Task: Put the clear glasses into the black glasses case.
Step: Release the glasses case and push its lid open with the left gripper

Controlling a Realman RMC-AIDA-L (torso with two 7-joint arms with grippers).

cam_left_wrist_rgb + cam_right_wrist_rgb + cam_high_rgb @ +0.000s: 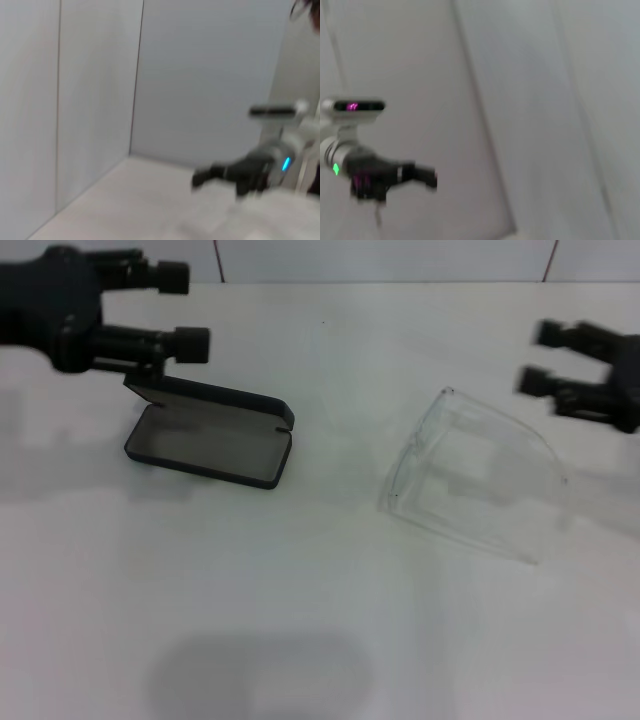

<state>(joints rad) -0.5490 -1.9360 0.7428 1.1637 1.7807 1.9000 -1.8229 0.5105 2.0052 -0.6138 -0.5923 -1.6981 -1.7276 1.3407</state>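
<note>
The left gripper (190,310) hangs with its two fingers spread apart, holding nothing, high above the black glasses case (212,440). The case lies open on the white table (300,640), grey lining up, lid tilted back. The right gripper (537,358), fingers also parted and empty, hovers beyond the far right end of the clear glasses (480,480), which rest on the table well to the right of the case. The head view alone shows case and glasses. Each wrist view shows walls and the opposite arm's gripper: right gripper (207,176), left gripper (422,175); the left view also shows the table top.
</note>
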